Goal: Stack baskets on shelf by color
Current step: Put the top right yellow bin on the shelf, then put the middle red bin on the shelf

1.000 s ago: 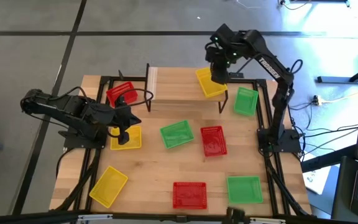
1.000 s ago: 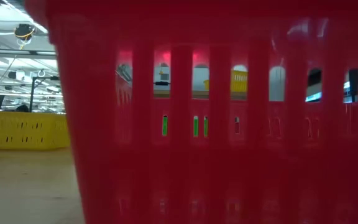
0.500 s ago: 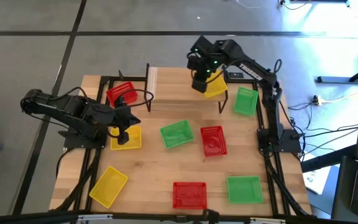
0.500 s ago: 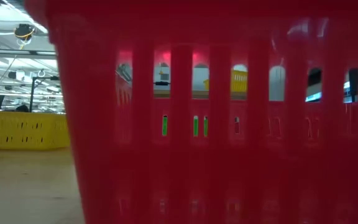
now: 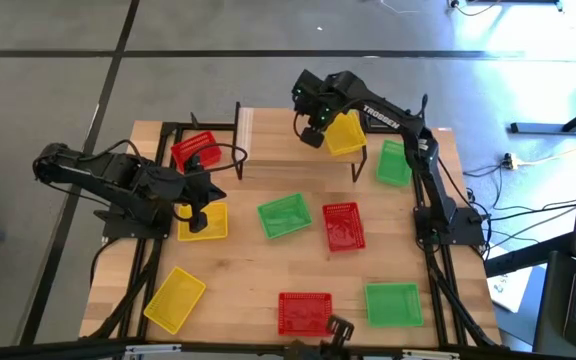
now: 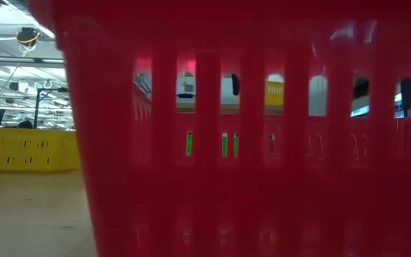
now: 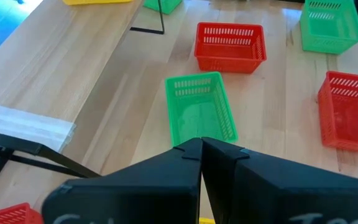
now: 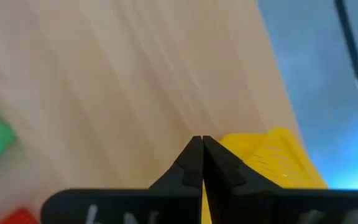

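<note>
The shelf (image 5: 298,140), a wooden plank on black legs, stands at the table's far side. One yellow basket (image 5: 346,133) sits flat on its right end. My right gripper (image 5: 311,135) is shut and points steeply down over the plank (image 8: 104,81), right beside this yellow basket's (image 8: 269,162) left side. My left gripper (image 5: 196,206) is shut and hangs above another yellow basket (image 5: 204,222) at the table's left. A red basket (image 5: 193,150) lies left of the shelf. A green basket (image 7: 201,112) and a red one (image 7: 230,46) lie mid-table. My right gripper stands with shut fingers at the left side (image 8: 229,144) of the yellow basket on the shelf, coming from above. I cannot tell whether a finger touches the basket's wall. Nothing is between the fingers.
A green basket (image 5: 395,162) lies right of the shelf. Near the front edge lie a yellow (image 5: 175,297), a red (image 5: 304,312) and a green basket (image 5: 392,303). The wall of the red one (image 6: 248,157) fills the low view. The shelf's left and middle parts are bare wood.
My right gripper has gone down and toward the table's left, from above the yellow basket on the shelf to a place beside its left side, and its wrist has rolled somewhat. The left arm has kept still.
</note>
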### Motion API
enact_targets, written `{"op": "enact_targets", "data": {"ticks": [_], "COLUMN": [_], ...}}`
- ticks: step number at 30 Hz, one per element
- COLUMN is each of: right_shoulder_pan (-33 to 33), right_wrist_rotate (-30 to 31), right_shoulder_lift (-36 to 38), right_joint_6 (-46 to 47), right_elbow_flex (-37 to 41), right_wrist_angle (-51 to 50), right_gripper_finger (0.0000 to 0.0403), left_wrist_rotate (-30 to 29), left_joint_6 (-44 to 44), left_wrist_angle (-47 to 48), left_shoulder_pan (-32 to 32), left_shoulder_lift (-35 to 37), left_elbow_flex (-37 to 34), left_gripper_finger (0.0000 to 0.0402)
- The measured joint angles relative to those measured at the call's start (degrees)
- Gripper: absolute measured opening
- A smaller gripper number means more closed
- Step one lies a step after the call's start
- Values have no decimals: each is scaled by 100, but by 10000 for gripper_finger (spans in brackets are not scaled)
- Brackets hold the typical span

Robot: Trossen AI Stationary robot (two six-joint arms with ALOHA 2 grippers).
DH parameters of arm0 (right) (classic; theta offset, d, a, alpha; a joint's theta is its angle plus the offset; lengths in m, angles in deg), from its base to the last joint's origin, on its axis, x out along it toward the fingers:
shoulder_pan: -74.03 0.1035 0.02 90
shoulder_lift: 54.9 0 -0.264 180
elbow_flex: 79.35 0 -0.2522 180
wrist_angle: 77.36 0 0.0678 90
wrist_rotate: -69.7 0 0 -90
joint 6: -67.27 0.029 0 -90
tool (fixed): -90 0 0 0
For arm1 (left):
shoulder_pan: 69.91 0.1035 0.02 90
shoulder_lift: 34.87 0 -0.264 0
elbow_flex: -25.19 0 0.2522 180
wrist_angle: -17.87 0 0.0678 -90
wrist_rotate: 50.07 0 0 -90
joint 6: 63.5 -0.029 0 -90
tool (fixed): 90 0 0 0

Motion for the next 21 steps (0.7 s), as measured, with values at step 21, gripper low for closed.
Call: {"op": "enact_targets", "data": {"ticks": [21], "right_shoulder_pan": [767], "right_wrist_rotate": [500], "right_shoulder_lift": [1373], "right_joint_6": [190], "right_elbow_flex": [-3], "right_wrist_angle": [-671], "right_gripper_finger": [0], "left_wrist_rotate": [0], "left_joint_6": [-20], "left_wrist_angle": [1], "left_shoulder_pan": [-4], "left_shoulder_lift": [0], "left_elbow_flex": [0], "left_gripper_finger": [0]}}
